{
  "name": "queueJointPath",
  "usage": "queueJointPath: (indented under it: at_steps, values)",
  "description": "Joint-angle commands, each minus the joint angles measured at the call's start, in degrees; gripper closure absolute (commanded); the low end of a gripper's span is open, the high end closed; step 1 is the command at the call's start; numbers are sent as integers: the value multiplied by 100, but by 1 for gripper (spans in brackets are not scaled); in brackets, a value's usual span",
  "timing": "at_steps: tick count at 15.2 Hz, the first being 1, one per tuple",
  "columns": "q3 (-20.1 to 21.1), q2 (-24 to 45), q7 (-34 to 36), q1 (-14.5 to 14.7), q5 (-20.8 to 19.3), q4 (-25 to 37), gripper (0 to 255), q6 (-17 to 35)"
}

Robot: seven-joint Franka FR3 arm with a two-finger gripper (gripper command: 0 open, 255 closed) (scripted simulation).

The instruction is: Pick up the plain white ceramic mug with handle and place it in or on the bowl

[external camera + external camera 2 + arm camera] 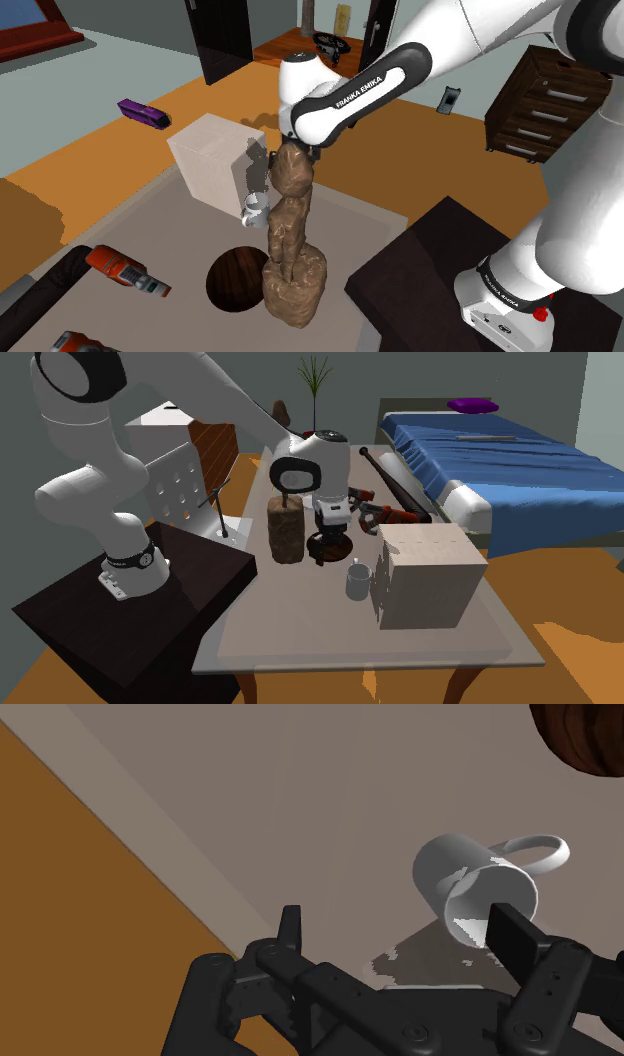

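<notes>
**Shoulder view.** The white mug (256, 208) is standing upright on the grey bench (360, 215). It is sitting just beside a pale box (212, 160) and near the dark brown bowl (236, 280). A lumpy brown figure (292, 250) is rising next to the bowl and is covering the lower end of the white arm (350, 90). An orange drill (122, 268) is lying toward this view's left end of the bench.

**Second exterior view.** The mug is standing close to the box, on the side facing the arm. The bowl is lying beyond the mug, under the arm's hand, with the brown figure beside it. A bed with a blue cover (500, 452) is standing at this view's right.

**Wrist view.** The claw (400, 934) is hanging above the bench with its fingers (290, 929) standing apart and clasping nothing. The mug is sitting beyond the fingertips. One finger is overlapping the mug's rim, and contact cannot be determined. The handle is pointing away from the claw. Part of the bowl is showing beyond the mug.
</notes>
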Motion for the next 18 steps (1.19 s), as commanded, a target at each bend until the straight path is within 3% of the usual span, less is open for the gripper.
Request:
queueJointPath:
  at_steps: [1,10,18]
  values:
    - [-55,498,200,131,-161,386,0,35]
    - [-345,2581,694,734,-484,2304,0,-47]
    - [-451,3047,752,834,-581,2441,0,280]
